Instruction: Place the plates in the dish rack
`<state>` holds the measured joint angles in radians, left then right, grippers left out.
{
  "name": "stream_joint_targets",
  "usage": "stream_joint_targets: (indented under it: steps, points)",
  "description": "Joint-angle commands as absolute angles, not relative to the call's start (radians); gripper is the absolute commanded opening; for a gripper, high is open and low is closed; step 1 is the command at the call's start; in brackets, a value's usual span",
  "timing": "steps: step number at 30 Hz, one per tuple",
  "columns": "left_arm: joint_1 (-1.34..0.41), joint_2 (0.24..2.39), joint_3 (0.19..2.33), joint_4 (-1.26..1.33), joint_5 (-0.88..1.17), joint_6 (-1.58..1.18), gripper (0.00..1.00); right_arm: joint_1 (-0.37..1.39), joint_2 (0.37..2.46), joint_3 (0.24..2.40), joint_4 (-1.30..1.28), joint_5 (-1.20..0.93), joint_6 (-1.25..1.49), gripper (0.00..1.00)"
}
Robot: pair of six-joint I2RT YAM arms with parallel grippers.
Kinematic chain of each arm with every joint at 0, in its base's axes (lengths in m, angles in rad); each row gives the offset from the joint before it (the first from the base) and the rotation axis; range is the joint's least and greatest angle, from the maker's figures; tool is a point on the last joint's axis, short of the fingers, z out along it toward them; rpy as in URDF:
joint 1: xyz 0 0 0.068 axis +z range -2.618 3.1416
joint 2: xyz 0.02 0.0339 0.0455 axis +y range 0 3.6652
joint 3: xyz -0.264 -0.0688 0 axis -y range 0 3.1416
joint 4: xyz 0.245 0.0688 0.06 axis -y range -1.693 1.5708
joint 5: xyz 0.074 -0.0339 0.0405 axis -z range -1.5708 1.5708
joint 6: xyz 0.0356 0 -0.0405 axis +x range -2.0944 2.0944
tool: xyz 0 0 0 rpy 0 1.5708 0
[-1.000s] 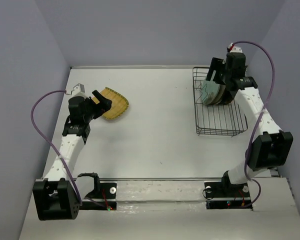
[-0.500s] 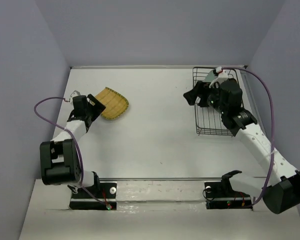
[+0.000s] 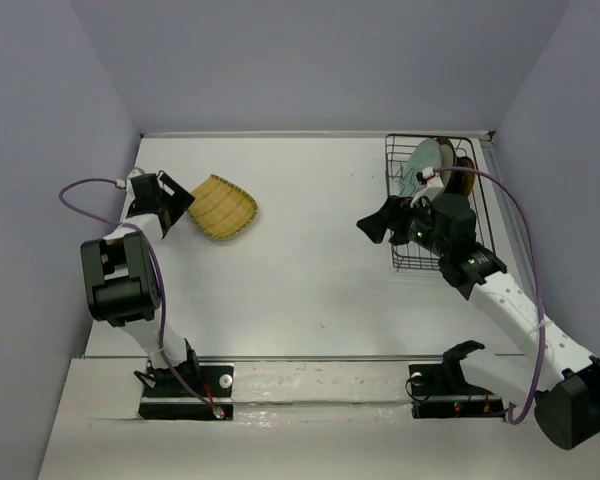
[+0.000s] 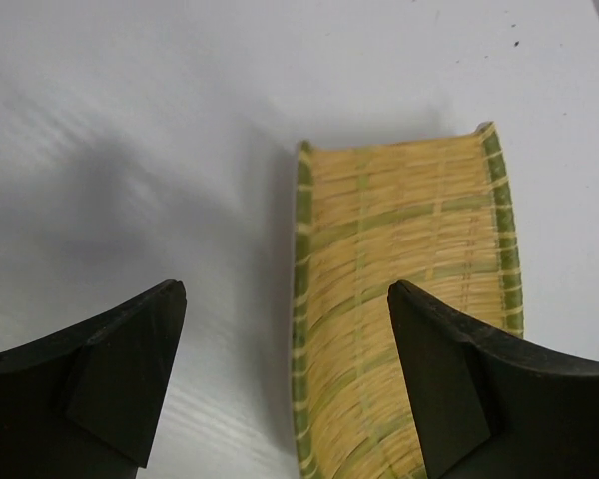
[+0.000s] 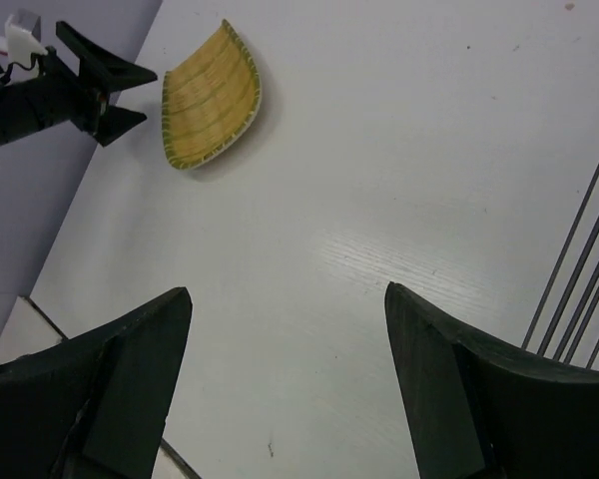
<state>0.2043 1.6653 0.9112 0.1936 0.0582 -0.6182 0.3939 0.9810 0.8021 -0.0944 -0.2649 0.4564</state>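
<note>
- Saw the yellow ribbed fan-shaped woven plate (image 3: 223,206) lying flat on the white counter (image 3: 300,280), at its far left, well apart from the rack.
- Found the left end effector (image 3: 180,208) just beside that plate's left edge, spread wide and gripping nothing.
- From the left wrist, saw one finger (image 4: 120,369) over bare counter and the other (image 4: 479,389) above the plate's ribbed face, with the green-trimmed edge between them; could not tell whether either touched the plate.
- Saw the rectangular black wire dish rack (image 3: 425,268) at the far right of the counter.
- Noted a pale green round plate (image 3: 427,160) standing upright at the rack's far end, with a darker plate (image 3: 465,165) close behind it, too small to describe.
- Found the right end effector (image 3: 378,220) over the counter just left of the rack's left side, likewise wide apart and empty.
- From the right wrist, saw bare counter between its fingers (image 5: 110,389), rack wires (image 5: 579,269) at the right edge and the yellow plate far ahead.
</note>
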Motion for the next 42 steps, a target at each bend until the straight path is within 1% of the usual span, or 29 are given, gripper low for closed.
stream_joint_targets:
  steps: [1,8,10,13,19,22,23,25,26,29,31,32,34,38,42]
  points:
    - [0.201,1.759,1.038,0.172,0.126,-0.516,0.93,0.42,1.015,0.77,0.024,-0.316,0.489,0.83]
    - [0.206,1.815,1.043,0.247,0.201,-0.509,0.88,0.468,1.071,0.761,0.094,-0.316,0.52,0.83]
    - [0.206,1.835,1.045,0.27,0.251,-0.528,0.87,0.495,1.103,0.772,0.103,-0.314,0.523,0.83]
    - [0.207,1.839,1.029,0.299,0.261,-0.558,0.83,0.525,1.149,0.79,0.118,-0.308,0.531,0.83]
    - [0.206,1.822,0.954,0.405,0.281,-0.655,0.66,0.609,1.235,0.815,0.184,-0.284,0.563,0.83]
    - [0.206,1.816,0.924,0.454,0.278,-0.686,0.48,0.632,1.272,0.818,0.218,-0.273,0.58,0.83]
    - [0.207,1.815,0.917,0.462,0.278,-0.69,0.33,0.632,1.282,0.819,0.225,-0.273,0.586,0.83]
    - [0.206,1.798,0.899,0.469,0.275,-0.701,0.16,0.65,1.318,0.827,0.244,-0.275,0.595,0.83]
    - [0.206,1.79,0.891,0.477,0.27,-0.709,0.06,0.65,1.33,0.831,0.25,-0.275,0.6,0.83]
    - [0.201,1.74,0.844,0.492,0.272,-0.764,0.06,0.67,1.387,0.845,0.285,-0.262,0.624,0.84]
    - [0.198,1.692,0.803,0.52,0.285,-0.86,0.06,0.67,1.422,0.842,0.336,-0.244,0.67,0.87]
    - [0.19,1.652,0.742,0.581,0.307,-0.897,0.06,0.67,1.434,0.839,0.354,-0.227,0.704,0.9]
    - [0.178,1.608,0.68,0.641,0.324,-0.995,0.06,0.67,1.459,0.844,0.391,-0.225,0.738,0.93]
    - [0.089,1.472,0.522,0.774,0.316,-1.097,0.06,0.679,1.532,0.882,0.456,-0.248,0.808,0.97]
    - [0.006,1.372,0.398,0.92,0.301,-1.21,0.06,0.689,1.585,0.931,0.454,-0.268,0.831,0.99]
